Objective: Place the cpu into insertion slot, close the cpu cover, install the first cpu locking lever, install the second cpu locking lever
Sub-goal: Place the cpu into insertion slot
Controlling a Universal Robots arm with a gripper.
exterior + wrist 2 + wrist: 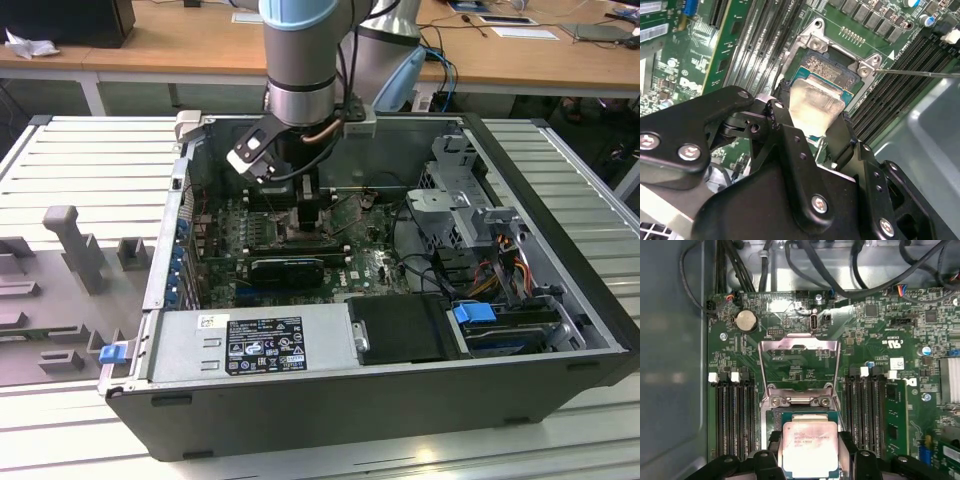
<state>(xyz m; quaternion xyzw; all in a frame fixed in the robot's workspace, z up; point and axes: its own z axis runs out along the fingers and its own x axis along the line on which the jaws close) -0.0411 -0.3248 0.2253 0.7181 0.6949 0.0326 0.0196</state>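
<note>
Wooden desks [200,45] stand behind a slatted metal worktop [90,160], on which an open computer case [330,400] lies on its side. The arm [300,60] reaches straight down into the case over the green motherboard [880,340].

The fingers [842,135] are narrowed onto the cpu [812,105], gripping it by two opposite edges. Its silvery face is turned up toward the wrist and its flat underside faces the board. So the cpu sits squarely between the fingers, not off to either side.

The insertion slot [826,64] lies directly beneath the chip. In the second wrist view, a strip of the slot's contact field and two corners of its silver rim show past the chip's far edge. In the first wrist view the cpu [810,442] looks square to the rim, with its edges running parallel to the memory sockets on either side. Being slightly longer than wide, it has a long axis to align, not only its corners. I cannot tell whether it is already resting in the slot or hanging just above it.

The cpu cover [790,343] is open. It is swung back flat over the board beyond its hinge, on the side of the slot away from the fingers, and well clear of the chip. A thin metal rod [920,74], likely one of the locking levers, juts out from a corner of the rim.
</note>
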